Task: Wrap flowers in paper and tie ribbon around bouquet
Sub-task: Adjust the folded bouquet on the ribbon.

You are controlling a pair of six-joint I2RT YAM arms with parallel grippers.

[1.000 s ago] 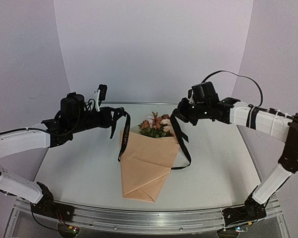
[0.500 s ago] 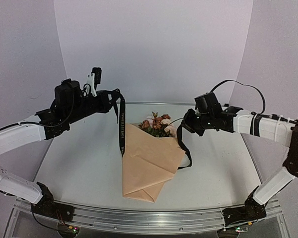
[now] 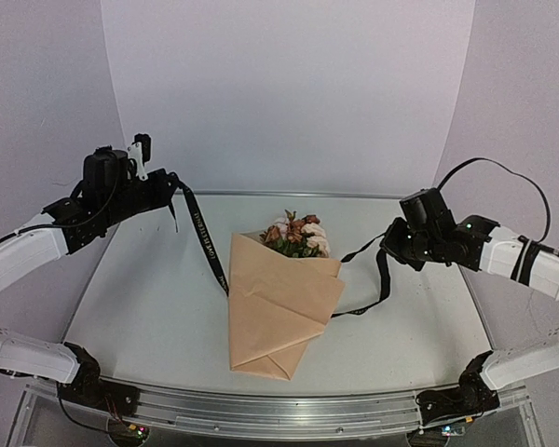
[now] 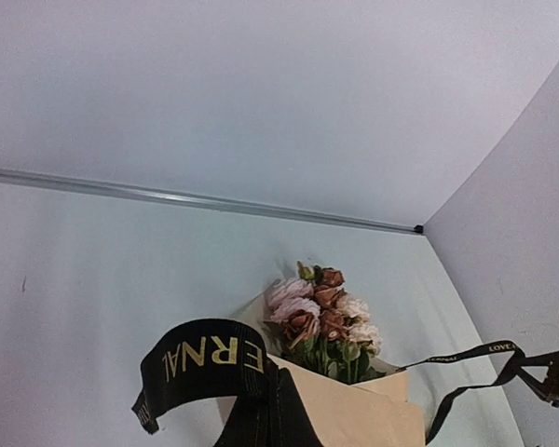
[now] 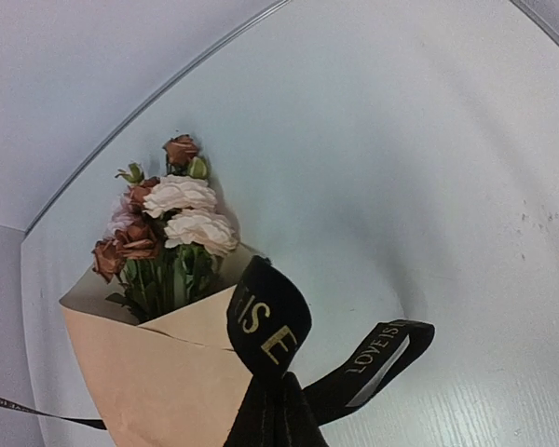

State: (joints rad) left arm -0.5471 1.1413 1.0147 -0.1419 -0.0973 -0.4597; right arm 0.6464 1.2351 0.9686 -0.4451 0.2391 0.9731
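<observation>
The left gripper [image 3: 172,184] is clamped tight on one end of the black ribbon [image 3: 203,240], and the right gripper [image 3: 389,244] is pinched tight on the other end; each strand slopes down to an edge of the bouquet [image 3: 278,312]. Gold lettering reads "ERNAL" in the left wrist view and "LOVE IS" in the right wrist view; the tan paper cone lies mid-table [image 3: 140,307], its point toward the arms, with pink, cream and rust flowers [image 3: 296,235] at its far, wide end.
</observation>
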